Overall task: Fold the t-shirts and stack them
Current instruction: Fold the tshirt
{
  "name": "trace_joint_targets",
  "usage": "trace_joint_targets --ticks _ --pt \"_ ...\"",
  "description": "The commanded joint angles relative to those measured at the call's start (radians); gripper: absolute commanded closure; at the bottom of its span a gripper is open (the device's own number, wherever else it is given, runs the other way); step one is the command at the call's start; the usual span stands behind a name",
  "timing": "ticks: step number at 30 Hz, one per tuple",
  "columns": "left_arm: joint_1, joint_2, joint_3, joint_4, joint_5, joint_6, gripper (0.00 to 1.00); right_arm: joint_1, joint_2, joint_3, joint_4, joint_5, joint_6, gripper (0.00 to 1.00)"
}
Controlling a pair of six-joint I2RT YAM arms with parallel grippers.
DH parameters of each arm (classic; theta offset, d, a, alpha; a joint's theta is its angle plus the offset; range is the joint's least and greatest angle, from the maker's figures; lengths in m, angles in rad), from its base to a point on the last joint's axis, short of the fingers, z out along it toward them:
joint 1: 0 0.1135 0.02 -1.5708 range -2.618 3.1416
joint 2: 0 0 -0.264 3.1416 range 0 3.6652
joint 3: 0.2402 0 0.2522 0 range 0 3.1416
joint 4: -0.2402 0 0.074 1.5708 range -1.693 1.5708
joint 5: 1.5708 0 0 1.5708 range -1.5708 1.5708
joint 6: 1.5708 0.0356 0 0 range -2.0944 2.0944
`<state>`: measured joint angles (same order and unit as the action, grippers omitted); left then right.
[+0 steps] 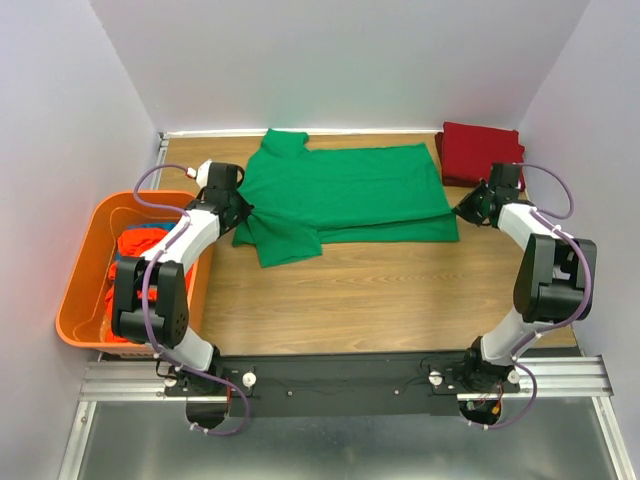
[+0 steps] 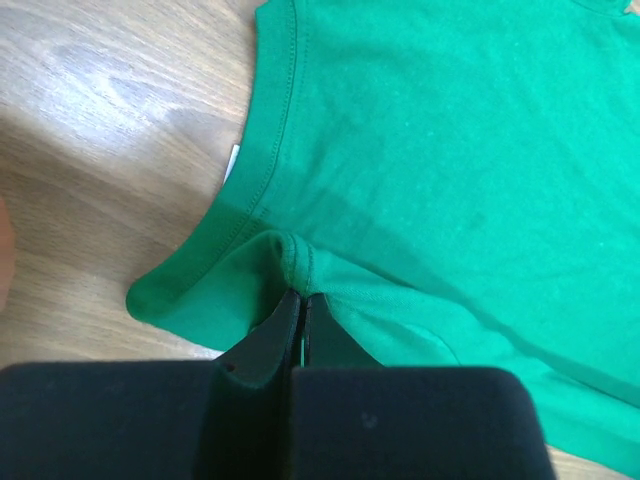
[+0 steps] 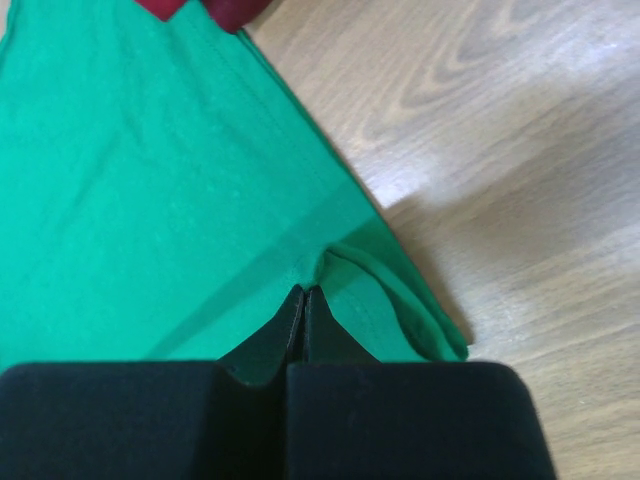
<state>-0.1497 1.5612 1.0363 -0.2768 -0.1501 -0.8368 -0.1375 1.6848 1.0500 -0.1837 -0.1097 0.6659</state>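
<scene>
A bright green t-shirt (image 1: 345,195) lies spread sideways across the back of the table, partly folded lengthwise, one sleeve (image 1: 285,243) pointing toward me. My left gripper (image 1: 243,208) is shut on the green shirt's left edge near the collar (image 2: 270,150), with a pinch of cloth between its fingertips (image 2: 300,296). At the shirt's hem end my right gripper (image 1: 462,208) is shut on the right corner (image 3: 308,290). A folded dark red t-shirt (image 1: 480,152) rests at the back right corner. More t-shirts, orange-red and blue (image 1: 135,250), sit in the bin.
An orange plastic bin (image 1: 85,275) stands at the table's left edge beside the left arm. White walls close in the back and both sides. Bare wood (image 1: 370,295) shows between the green shirt and the arm bases.
</scene>
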Motion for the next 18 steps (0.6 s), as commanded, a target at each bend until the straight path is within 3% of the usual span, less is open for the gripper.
trace_joint_targets --ticks 1,7,18 --pt "0.016 -0.069 -0.004 -0.005 0.003 0.022 1.00 -0.019 -0.040 -0.025 0.023 0.019 0.008 0.99" --pt "0.029 -0.095 -0.010 -0.005 0.007 0.025 1.00 -0.028 -0.054 -0.033 0.023 0.005 0.006 0.99" --pt "0.032 -0.006 0.033 0.008 0.009 0.016 1.00 -0.028 0.033 0.022 0.041 -0.042 0.011 0.99"
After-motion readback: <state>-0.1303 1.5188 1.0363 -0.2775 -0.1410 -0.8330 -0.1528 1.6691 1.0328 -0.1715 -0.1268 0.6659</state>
